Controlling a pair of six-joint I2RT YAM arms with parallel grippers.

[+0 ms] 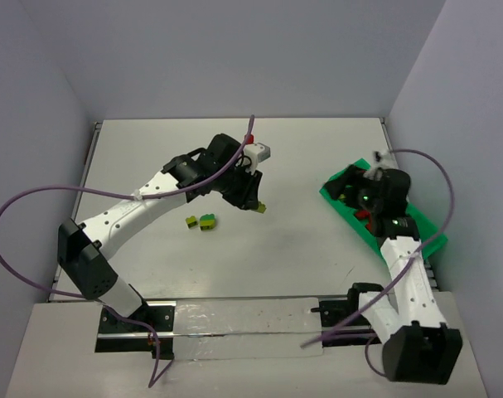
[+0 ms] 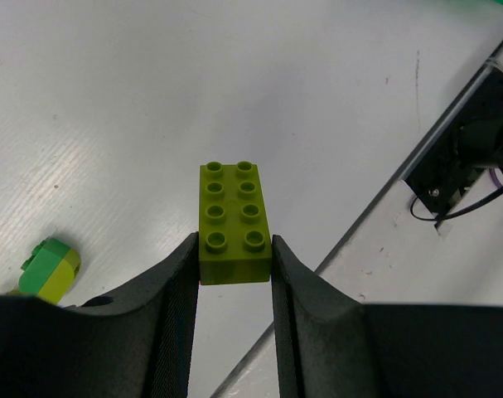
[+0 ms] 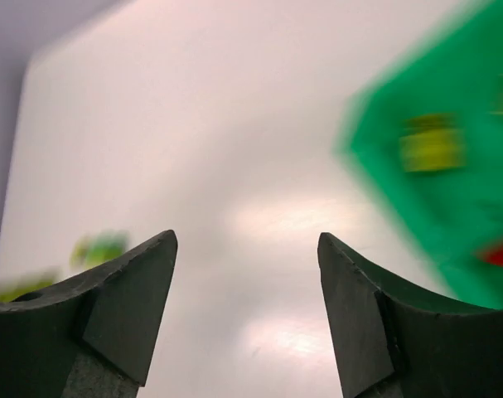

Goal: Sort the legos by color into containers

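Observation:
My left gripper (image 1: 255, 204) is shut on a yellow-green lego (image 2: 233, 222) and holds it above the table's middle. A yellow-green lego (image 1: 191, 221) and a dark green and yellow-green stacked lego (image 1: 207, 221) lie on the table to its left; the stacked one also shows in the left wrist view (image 2: 50, 269). My right gripper (image 3: 247, 240) is open and empty, over the bright green tray (image 1: 338, 181) at the right. The tray holds red and yellow-green legos (image 3: 431, 145), blurred in the right wrist view.
The table's right edge and a black mount (image 2: 475, 141) show in the left wrist view. White walls close in the back and sides. A purple cable (image 1: 36, 199) loops off each arm.

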